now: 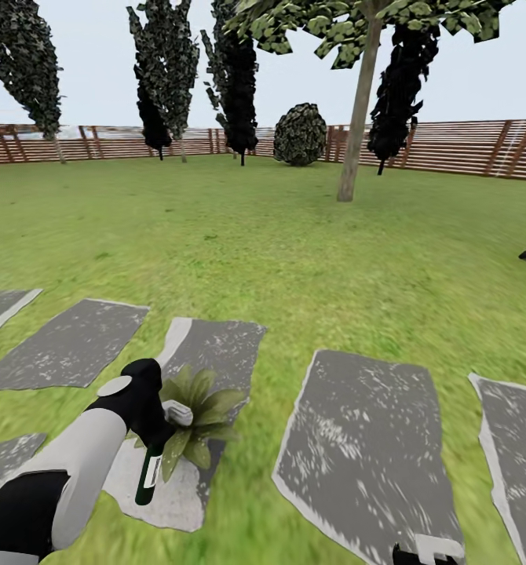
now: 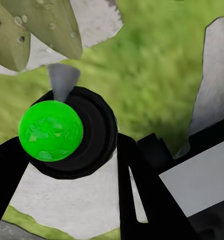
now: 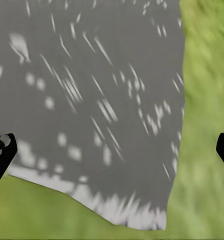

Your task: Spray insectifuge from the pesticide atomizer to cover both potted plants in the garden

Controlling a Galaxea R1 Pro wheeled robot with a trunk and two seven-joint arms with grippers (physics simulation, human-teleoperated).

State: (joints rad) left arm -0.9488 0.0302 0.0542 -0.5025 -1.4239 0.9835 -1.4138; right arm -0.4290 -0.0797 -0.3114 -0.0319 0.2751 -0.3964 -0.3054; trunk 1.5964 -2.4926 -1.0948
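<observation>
Dark green bottle (image 1: 148, 471) gripped by left end effector (image 1: 155, 433) beside leafy potted plant (image 1: 200, 416), speckled grey stepping stone (image 3: 91, 100) under spread-open right end effector (image 3: 112, 150), wrist view reveals bottle's bright green cap.

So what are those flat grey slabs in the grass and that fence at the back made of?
The slabs look like stone or concrete: matt grey, speckled white, with pale worn edges. The fence looks like wood: reddish-brown horizontal slats on darker posts, no shine. Both are simulator renders, so this goes by looks alone.
</observation>
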